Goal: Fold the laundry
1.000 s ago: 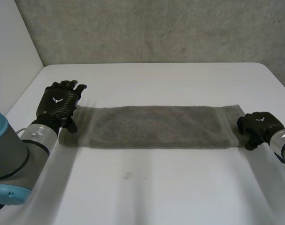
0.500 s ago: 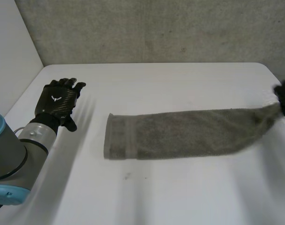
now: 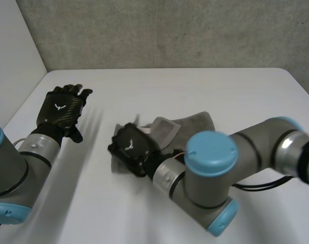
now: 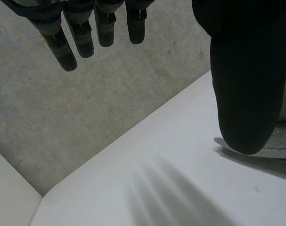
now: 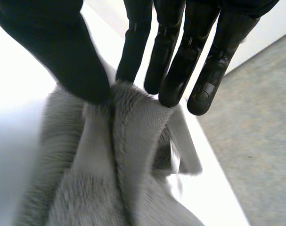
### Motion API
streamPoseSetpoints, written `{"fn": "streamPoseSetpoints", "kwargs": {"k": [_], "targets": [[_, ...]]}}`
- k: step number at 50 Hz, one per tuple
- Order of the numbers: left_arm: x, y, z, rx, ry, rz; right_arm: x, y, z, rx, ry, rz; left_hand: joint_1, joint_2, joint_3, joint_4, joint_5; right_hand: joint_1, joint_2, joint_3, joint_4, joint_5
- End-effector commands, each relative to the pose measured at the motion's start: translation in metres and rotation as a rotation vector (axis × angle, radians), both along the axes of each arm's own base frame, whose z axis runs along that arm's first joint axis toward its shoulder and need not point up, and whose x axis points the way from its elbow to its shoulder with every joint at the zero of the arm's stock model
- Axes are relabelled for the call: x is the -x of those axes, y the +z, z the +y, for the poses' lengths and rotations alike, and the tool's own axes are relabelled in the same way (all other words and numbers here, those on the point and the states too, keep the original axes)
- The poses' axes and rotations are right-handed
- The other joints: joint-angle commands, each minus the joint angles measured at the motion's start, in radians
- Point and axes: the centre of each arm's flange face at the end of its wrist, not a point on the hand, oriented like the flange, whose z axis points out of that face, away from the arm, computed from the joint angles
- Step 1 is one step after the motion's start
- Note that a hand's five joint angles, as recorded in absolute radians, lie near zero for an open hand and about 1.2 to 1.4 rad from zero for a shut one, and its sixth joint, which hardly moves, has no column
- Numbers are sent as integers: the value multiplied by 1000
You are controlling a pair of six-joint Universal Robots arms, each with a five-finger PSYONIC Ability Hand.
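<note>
Towel (image 3: 192,123): on tabletop (image 3: 235,86), loosely doubled, rumpled; first fold apparently begun, needs squaring.
Right hand (image 3: 130,147): at towel's end, pinching a ridge between thumb and fingers.
Left hand (image 3: 61,109): well apart from towel, fingers straight, empty.

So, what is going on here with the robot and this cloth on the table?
A two-armed robot is folding a grey towel on a white table. Its right arm stretches across the table, and the right hand pinches a raised fold of the cloth between thumb and fingers. The towel lies bunched and partly doubled over itself, not yet a neat fold. The left hand is open with straight fingers, off to the side and apart from the towel.
</note>
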Motion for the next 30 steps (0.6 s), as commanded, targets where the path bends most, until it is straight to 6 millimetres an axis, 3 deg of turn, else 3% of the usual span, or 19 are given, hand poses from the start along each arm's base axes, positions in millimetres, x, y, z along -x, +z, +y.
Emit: {"fn": "streamPoseSetpoints", "kwargs": {"k": [1,2,5,7,8,10,11,12,13,15,16,18,24,30], "targets": [[1,-1,1,-4,-3,-1,1,4,-2,-6,-52,-2,-3,9,4,5,-33,-686,-862,-885,-887,-869],[1,-1,1,-4,-3,-1,6,18,-6,-5,-96,-27,-3,9,4,5,-33,-686,-862,-885,-887,-869],[1,-3,2,-8,-4,-4,17,30,-20,-27,-170,-55,-3,9,4,5,-33,-686,-862,-885,-887,-869],[0,-4,2,-10,-4,-4,53,44,-54,-146,-345,-111,-3,9,4,5,-33,-686,-862,-885,-887,-869],[0,-4,2,-10,-4,-4,53,44,-54,-146,-346,-112,-3,9,4,5,-33,-686,-862,-885,-887,-869],[1,-4,3,-10,-6,-4,86,52,-73,-296,-464,-177,-3,9,4,5,-33,-686,-862,-885,-887,-869],[1,-4,3,-11,-6,-5,86,52,-73,-297,-465,-178,-3,9,4,5,-33,-686,-862,-885,-887,-869],[1,-4,3,-11,-7,-5,100,49,-79,-370,-505,-190,-3,9,4,5,-33,-686,-862,-885,-887,-869],[1,-4,3,-11,-8,-5,100,49,-79,-371,-505,-190,-3,9,4,5,-33,-686,-862,-885,-887,-869],[2,-5,4,-13,-11,-7,130,33,-87,-494,-578,-163,-3,9,4,5,-33,-686,-862,-885,-887,-869],[2,-5,4,-13,-11,-7,130,33,-87,-494,-579,-163,-3,9,4,5,-33,-686,-862,-885,-887,-869],[3,-6,4,-18,-12,-8,153,16,-90,-560,-613,-124,-3,9,4,5,-33,-686,-862,-885,-887,-869],[7,-6,8,-20,-32,-4,176,-5,-89,-614,-646,-76,-3,9,4,5,-33,-686,-862,-885,-887,-869],[50,3,32,-37,-203,91,187,-11,-94,-558,-665,-45,1,13,8,9,-29,-686,-862,-885,-887,-869]]}}
